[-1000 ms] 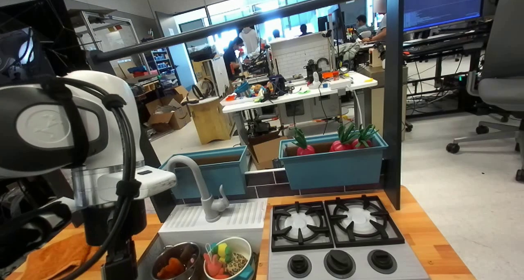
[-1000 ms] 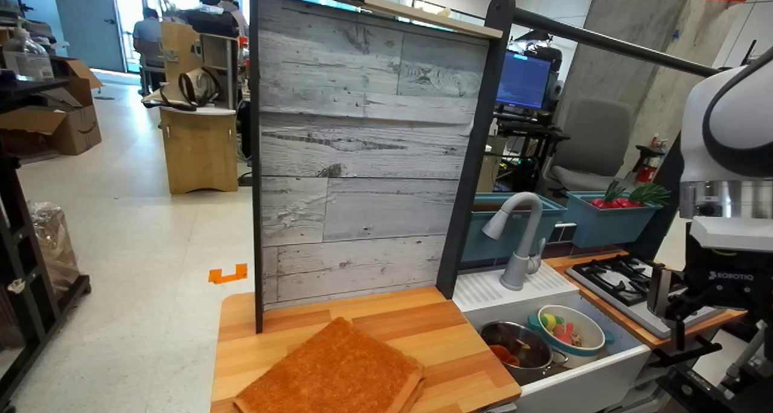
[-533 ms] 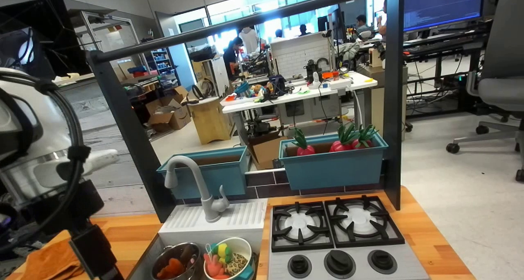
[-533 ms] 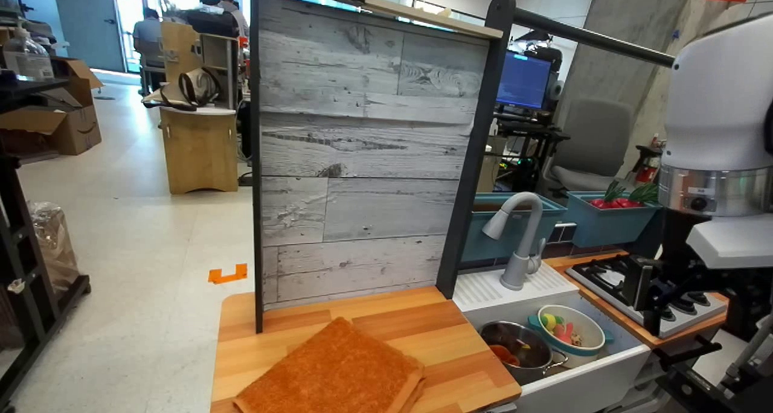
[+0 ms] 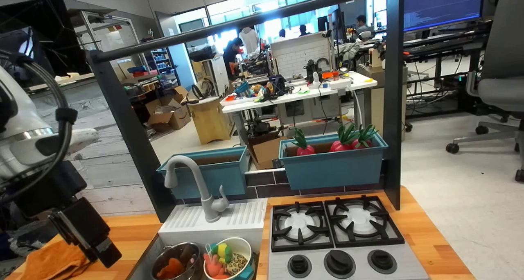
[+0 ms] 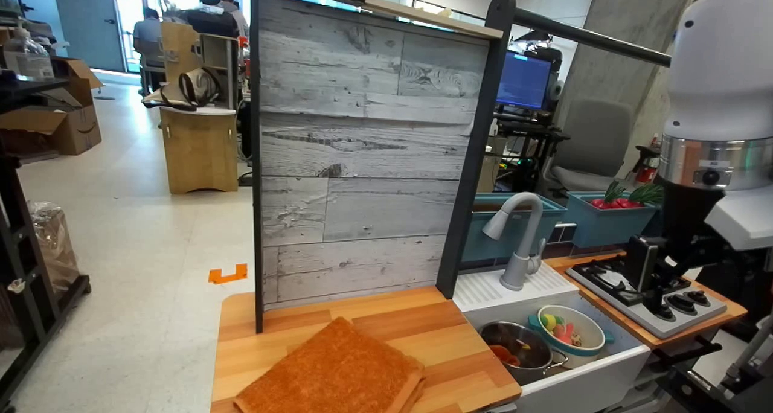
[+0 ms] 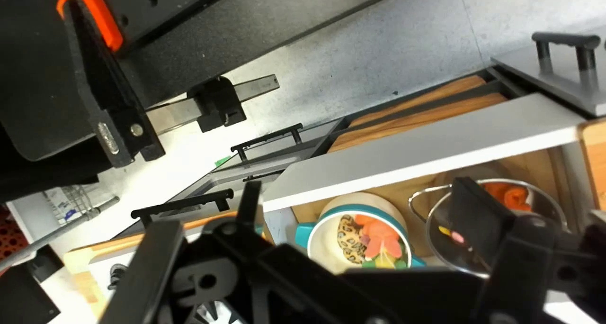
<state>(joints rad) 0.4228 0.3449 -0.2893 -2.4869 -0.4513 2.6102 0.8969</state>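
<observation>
hand hovers with its fingers spread wide, the white pot showing between them in the wrist view. that pot, holding colorful items, sits in the sink just beside a steel pot, and an orange cloth lies folded on the counter.

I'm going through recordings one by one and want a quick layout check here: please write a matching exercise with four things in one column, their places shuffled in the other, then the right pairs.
Things
1. Folded orange towel
2. Metal pot
3. White-and-teal pot
4. Toy radishes

Places
A. In the sink, on the side nearer the cooktop
B. In a teal planter
C. On the wooden countertop
D. In the sink, on the side nearer the towel

Right pairs: 1-C, 2-D, 3-A, 4-B
</observation>
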